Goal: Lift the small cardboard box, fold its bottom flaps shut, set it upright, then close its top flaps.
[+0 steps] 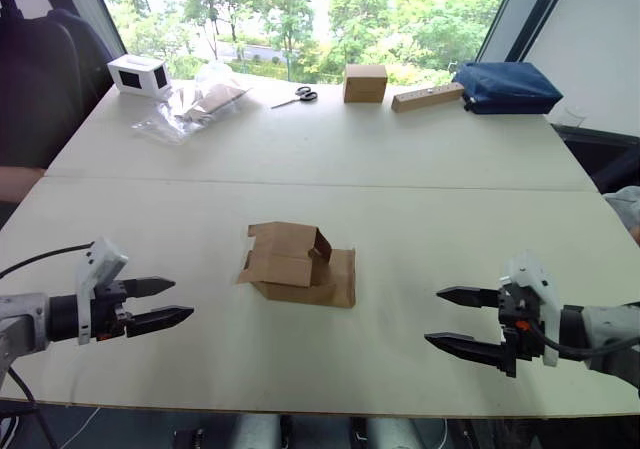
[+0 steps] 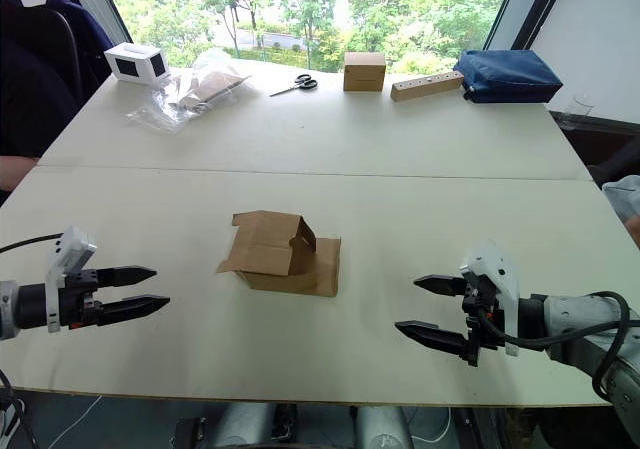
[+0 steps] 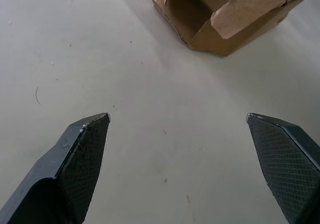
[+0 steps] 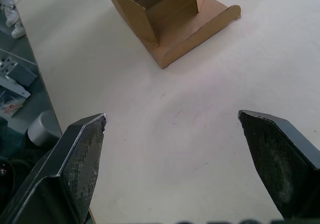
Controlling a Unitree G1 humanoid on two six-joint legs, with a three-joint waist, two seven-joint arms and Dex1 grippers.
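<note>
The small cardboard box (image 1: 295, 262) lies half-collapsed on its side in the middle of the near table, plain brown, with loose flaps (image 1: 343, 279) spread flat toward the right and others splayed at its left end. I cannot tell the bottom flaps from the top flaps. My left gripper (image 1: 167, 303) hovers open to the box's left, fingertips pointing at it, a hand's width away. My right gripper (image 1: 449, 317) stands open to the box's right, also apart from it. Both wrist views show the box (image 3: 235, 14) (image 4: 165, 19) ahead of empty, spread fingers.
At the far table edge stand a sealed brown cube box (image 1: 365, 82), a long narrow tan box (image 1: 427, 96), a blue bag (image 1: 505, 86), scissors (image 1: 297, 96), crumpled plastic bags (image 1: 195, 104) and a white device (image 1: 139, 75). The near table edge (image 1: 330, 409) runs some way in front of both grippers, nearer the camera.
</note>
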